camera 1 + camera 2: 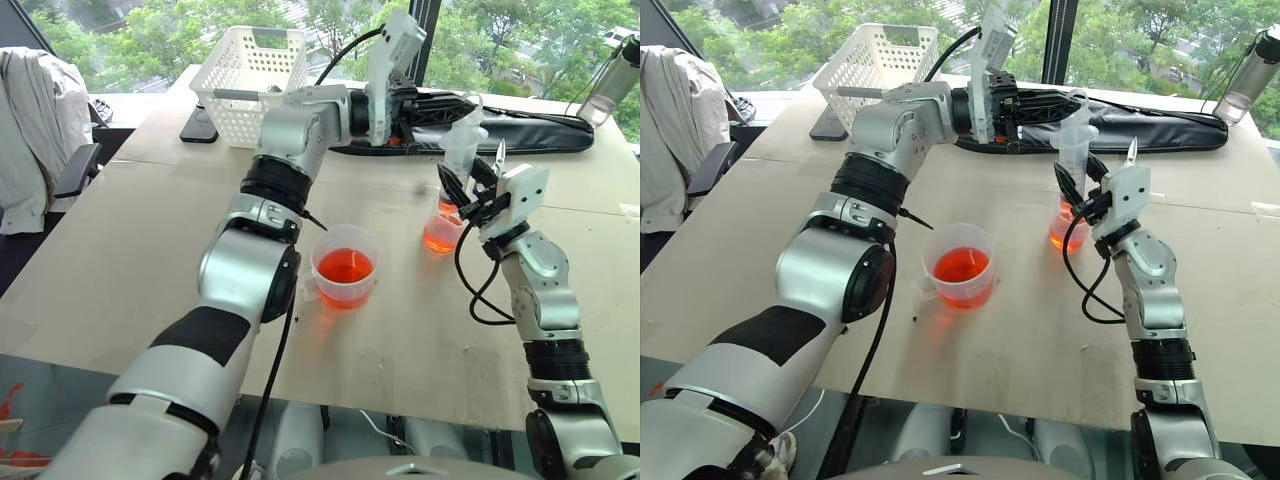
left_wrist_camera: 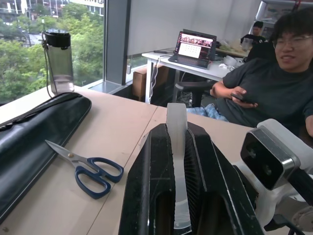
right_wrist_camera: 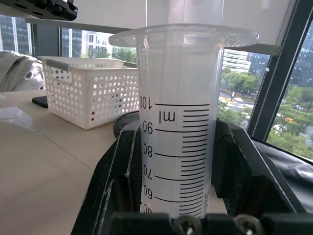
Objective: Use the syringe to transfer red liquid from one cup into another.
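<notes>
The syringe [image 1: 461, 152] stands upright with its nozzle down in the smaller clear cup [image 1: 442, 233], which holds some red liquid [image 1: 440, 240]. My right gripper [image 1: 466, 182] is shut on the barrel [image 3: 178, 147], whose ml scale shows between its fingers. My left gripper [image 1: 458, 106] reaches in level from the left and is shut on the white plunger top [image 2: 176, 147]. The wide handled cup [image 1: 345, 270] sits to the left of both, at mid-table, with red liquid [image 1: 345, 265] in it.
A white basket [image 1: 250, 80] and a phone [image 1: 200, 125] sit at the back left. A long black bag [image 1: 520, 132] lies behind the cups, with a bottle [image 1: 612, 85] at the far right. Blue scissors [image 2: 93, 171] lie by the bag. A person [image 2: 274, 88] sits beyond the table.
</notes>
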{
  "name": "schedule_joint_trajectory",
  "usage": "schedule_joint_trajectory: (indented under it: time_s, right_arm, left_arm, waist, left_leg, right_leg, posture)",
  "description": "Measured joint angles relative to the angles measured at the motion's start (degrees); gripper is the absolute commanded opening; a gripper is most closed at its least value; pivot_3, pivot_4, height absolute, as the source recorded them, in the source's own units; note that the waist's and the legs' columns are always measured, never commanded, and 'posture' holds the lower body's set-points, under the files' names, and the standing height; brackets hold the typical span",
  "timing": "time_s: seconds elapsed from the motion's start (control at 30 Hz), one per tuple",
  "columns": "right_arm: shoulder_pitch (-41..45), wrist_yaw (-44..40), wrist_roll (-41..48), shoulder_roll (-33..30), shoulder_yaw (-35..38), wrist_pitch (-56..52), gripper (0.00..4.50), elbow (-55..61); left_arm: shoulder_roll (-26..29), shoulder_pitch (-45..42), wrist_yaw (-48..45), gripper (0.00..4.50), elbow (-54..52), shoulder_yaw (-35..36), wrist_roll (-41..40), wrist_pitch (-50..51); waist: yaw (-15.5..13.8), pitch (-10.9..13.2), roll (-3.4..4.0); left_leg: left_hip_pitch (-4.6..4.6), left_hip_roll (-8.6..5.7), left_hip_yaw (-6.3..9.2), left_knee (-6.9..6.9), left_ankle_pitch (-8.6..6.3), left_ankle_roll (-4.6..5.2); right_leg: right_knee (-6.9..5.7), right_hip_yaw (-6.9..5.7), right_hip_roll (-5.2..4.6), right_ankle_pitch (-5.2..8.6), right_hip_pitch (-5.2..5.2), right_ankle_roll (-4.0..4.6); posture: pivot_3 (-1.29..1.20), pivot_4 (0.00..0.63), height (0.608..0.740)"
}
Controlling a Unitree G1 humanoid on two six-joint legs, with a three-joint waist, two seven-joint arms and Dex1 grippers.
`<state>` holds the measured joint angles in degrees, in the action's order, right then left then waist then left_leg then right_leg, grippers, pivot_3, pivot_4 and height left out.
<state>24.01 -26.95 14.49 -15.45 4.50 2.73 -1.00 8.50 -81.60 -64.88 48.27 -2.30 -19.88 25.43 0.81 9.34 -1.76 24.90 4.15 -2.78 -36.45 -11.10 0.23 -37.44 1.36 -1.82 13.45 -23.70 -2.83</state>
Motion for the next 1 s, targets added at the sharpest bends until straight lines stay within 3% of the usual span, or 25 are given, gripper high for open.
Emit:
schedule_joint_trajectory:
  time_s: [0.57,1.0]
  right_arm:
    - [-1.2,3.08,-2.65,0.03,-0.71,-2.42,1.48,2.47]
    - [-1.26,3.81,-2.94,0.19,-1.42,-5.59,1.48,4.0]
  left_arm:
    - [-0.76,4.83,5.06,0.0,-12.74,-0.57,1.2,10.02]
    - [-0.79,8.46,5.66,0.0,-18.55,-1.18,2.58,10.77]
  waist:
    - [0.01,0.01,0.01]
    - [0.0,0.01,0.01]
  left_leg:
    - [-0.02,0.0,0.01,0.0,0.0,0.0]
    - [-0.04,0.0,0.0,-0.02,0.0,0.0]
  right_leg:
    - [-0.06,0.0,0.0,0.0,0.0,0.0]
    - [-0.09,0.01,0.0,0.0,0.0,0.0]
  posture:
    - [0.0,0.15,0.724]
    - [0.0,0.15,0.724]
